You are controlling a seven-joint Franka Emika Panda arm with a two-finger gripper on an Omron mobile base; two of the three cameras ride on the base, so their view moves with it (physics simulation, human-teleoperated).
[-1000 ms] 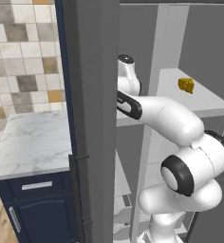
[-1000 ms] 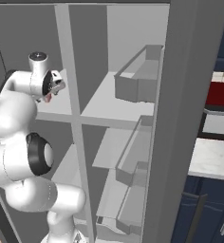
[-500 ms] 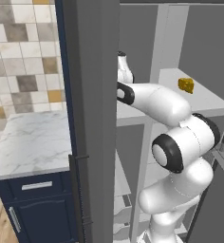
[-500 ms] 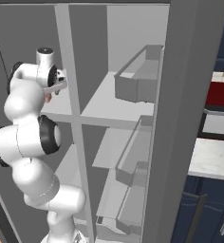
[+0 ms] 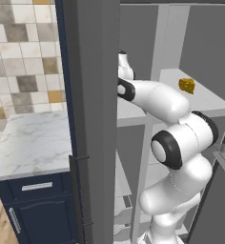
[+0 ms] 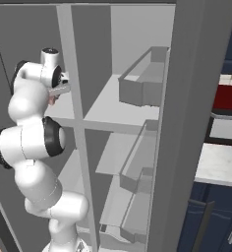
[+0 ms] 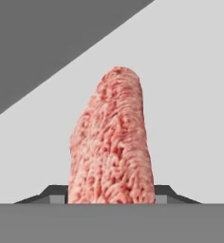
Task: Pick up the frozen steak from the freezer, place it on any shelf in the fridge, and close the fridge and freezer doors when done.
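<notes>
Frozen steak (image 7: 112,142) pinched in the tool (image 7: 112,197), inside the freezer (image 6: 34,59).

Item: pinkish-red slab, coarse marbled surface, standing between the two dark finger tips with the jaws drawn in against its sides; a pale freezer shelf (image 7: 190,95) lies behind it. In the right base view the tool (image 6: 55,94) sits at upper-shelf height in the left-hand section, a speck of pink just under it. Arm: white, dark joints, reaching past the open grey freezer door (image 5: 93,119). Fridge (image 5: 200,57): open, an orange cheese wedge (image 5: 186,85) resting on its upper white shelf (image 5: 200,100); grey door bins (image 6: 142,88). Marble worktop (image 5: 31,143) beside the appliance.
</notes>
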